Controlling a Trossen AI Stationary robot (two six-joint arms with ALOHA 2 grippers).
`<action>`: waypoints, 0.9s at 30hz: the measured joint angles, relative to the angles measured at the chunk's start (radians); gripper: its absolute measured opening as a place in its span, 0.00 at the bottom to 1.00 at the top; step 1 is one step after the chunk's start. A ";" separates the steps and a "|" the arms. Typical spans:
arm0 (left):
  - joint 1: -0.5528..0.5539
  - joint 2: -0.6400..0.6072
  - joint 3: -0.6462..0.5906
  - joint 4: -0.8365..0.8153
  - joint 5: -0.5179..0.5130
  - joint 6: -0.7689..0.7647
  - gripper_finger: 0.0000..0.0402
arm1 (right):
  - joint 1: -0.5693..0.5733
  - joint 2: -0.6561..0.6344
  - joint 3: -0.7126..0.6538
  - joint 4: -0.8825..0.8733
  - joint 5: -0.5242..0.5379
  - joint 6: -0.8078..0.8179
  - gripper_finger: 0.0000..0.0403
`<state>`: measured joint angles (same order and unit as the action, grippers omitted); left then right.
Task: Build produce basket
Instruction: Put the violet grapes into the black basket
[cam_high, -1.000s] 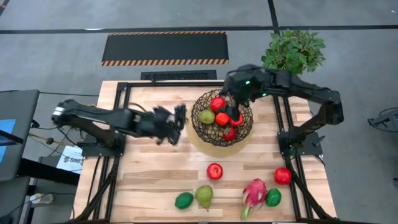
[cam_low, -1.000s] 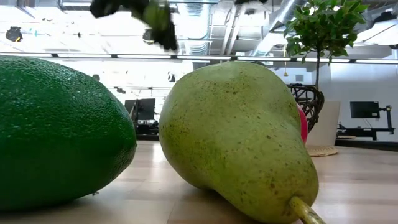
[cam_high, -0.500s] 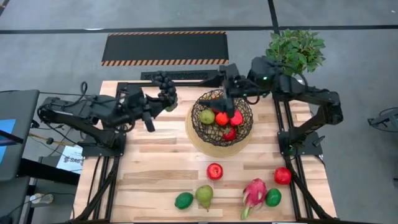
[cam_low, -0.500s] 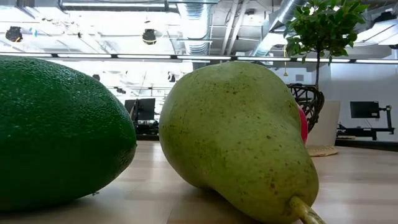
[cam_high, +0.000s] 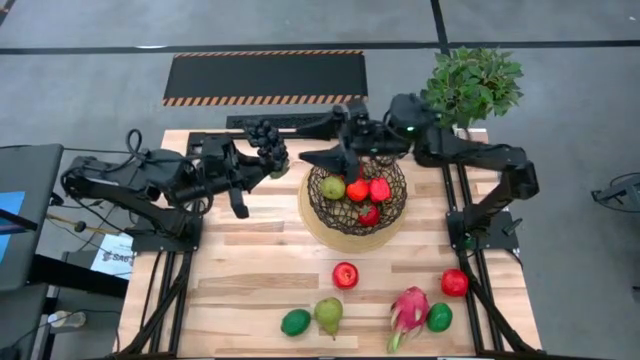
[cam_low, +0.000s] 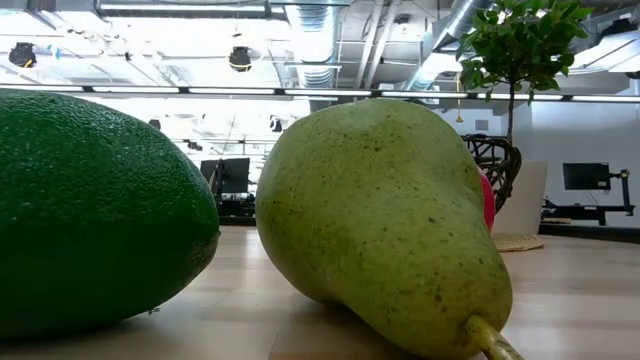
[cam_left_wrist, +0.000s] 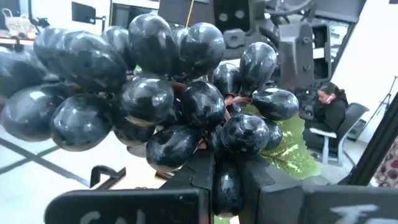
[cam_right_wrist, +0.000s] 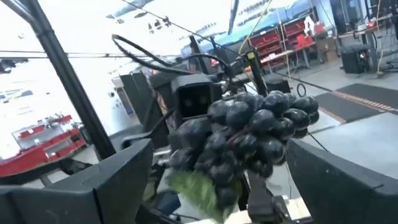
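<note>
Some partly readable writing. Basket (cam_high: 352, 215) at tabletop (cam_high: 250, 270) centre-rear holds a pear (cam_high: 333, 187) and several red fruits (cam_high: 368, 192). Left gripper (cam_high: 262, 150) raised beside the basket, fingers clamped on the grape bunch (cam_left_wrist: 155, 93). Right gripper (cam_high: 318, 140) faces it above the basket's rear rim, fingers apart, empty. Loose near the front edge: apples, limes, pear, dragon fruit (cam_high: 409, 312).
</note>
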<state>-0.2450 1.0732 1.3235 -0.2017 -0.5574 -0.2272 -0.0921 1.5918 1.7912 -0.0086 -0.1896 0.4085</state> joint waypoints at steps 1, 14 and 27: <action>0.000 0.002 0.000 -0.006 0.003 0.007 0.03 | 0.000 0.013 0.000 0.006 -0.001 0.003 0.95; 0.010 0.041 0.000 -0.081 0.048 0.004 0.03 | -0.006 0.100 -0.001 0.068 -0.107 0.106 0.95; 0.011 0.060 -0.002 -0.111 0.052 -0.013 0.03 | -0.017 0.116 0.001 0.005 -0.142 0.144 0.69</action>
<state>-0.2340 1.1332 1.3220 -0.3129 -0.5057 -0.2402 -0.1093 1.7081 1.7924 -0.0037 -0.3321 0.5529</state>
